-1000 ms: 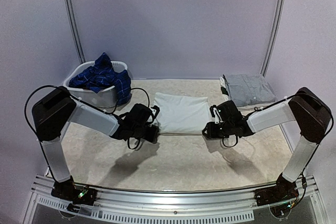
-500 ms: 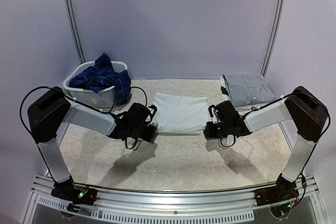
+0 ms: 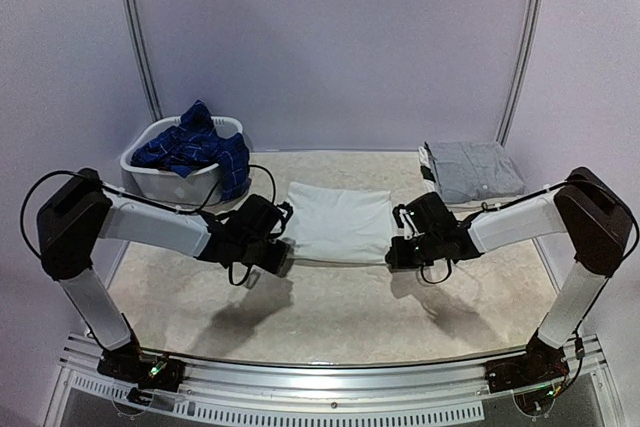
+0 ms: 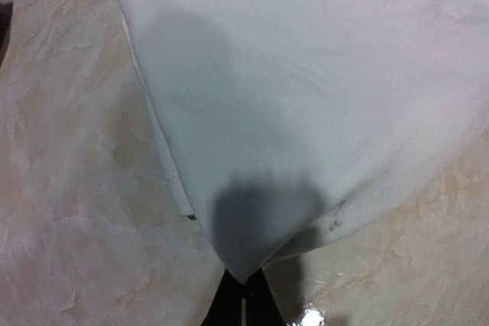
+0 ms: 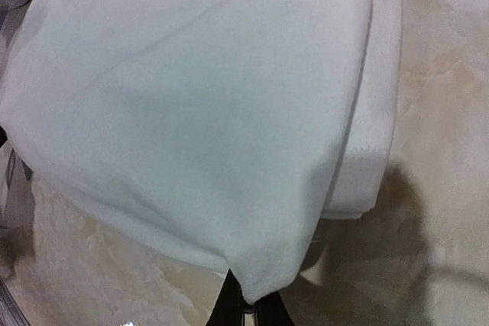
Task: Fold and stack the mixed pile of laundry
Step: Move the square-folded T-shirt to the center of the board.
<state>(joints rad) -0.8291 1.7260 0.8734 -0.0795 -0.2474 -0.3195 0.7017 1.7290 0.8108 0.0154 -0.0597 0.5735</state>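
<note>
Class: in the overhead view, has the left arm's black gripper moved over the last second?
Yes: the left gripper, shut on the white cloth, slid slightly left, away from the folded grey garment.

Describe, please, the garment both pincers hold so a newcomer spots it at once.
On the beige table, between the basket far left and the folded grey garment far right, lies the white cloth. The only white fabric, its near corners sit in the left pincer and right pincer.

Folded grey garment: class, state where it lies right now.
In the top view, the folded grey garment lies at the table's far right corner, just right of the white cloth.
</note>
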